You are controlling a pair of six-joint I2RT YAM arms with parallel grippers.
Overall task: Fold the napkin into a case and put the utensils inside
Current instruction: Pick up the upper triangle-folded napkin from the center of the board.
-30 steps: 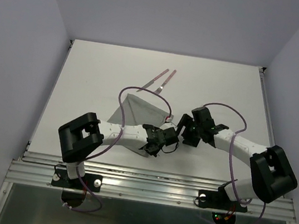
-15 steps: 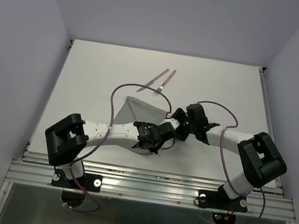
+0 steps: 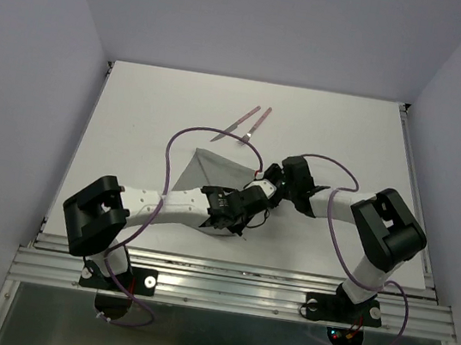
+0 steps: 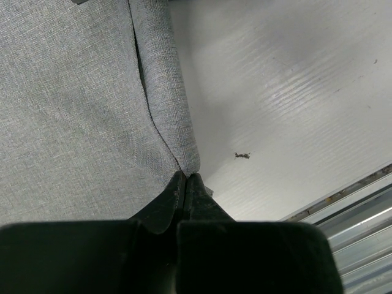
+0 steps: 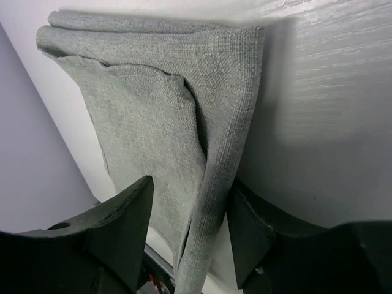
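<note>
Pinching tight, the left tool had its jaws shut on the near corner of the napkin (folded, mid-surface). The right tool gaped open astride its right edge. Utensils lay farther back, apart.

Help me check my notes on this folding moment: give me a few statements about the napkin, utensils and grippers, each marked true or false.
1. The left gripper is shut on a corner of the napkin. True.
2. The utensils are tucked inside the napkin. False: they lie on the bare table, beyond the napkin.
3. The right gripper has its jaws apart on either side of a folded napkin edge. True.
4. The napkin lies as one flat layer. False: it is folded over, with layers overlapping.
</note>
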